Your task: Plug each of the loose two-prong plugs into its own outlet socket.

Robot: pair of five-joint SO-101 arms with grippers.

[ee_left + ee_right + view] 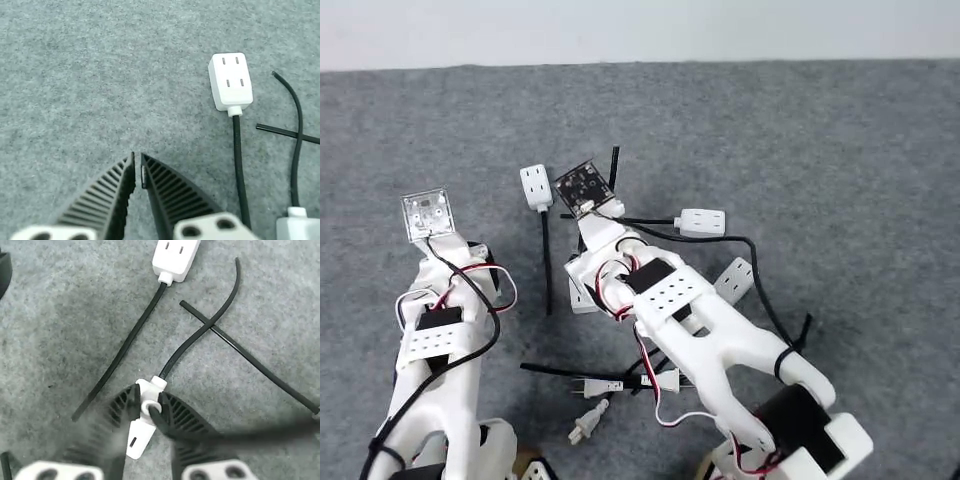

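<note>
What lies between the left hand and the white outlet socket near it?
Bare grey carpet, in the left wrist view, separates left hand from outlet socket.

Bright, diffuse light over the surface (pixel 860 150). Shadows soft and short; a dim patch in right wrist view.

Four white rectangular plastic outlet sockets lie on the grey felt tabletop (pixel 840 140). One socket (pixel 536 186) is at upper centre-left, a second socket (pixel 702 222) right of centre, a third socket (pixel 733 280) just below that, and a fourth socket (pixel 582 297) shows partly under an arm. Three white two-prong plugs sit at lower centre: two plugs side by side and another plug (pixel 584 430) below them. There are two white robot arms, the left arm (pixel 430 380) and the right arm (pixel 720 340), and two black ribbed pincers, the left pincer (pixel 137 157) and the right pincer (pixel 149 399). Several black cords cross; their number cannot be told.
</note>
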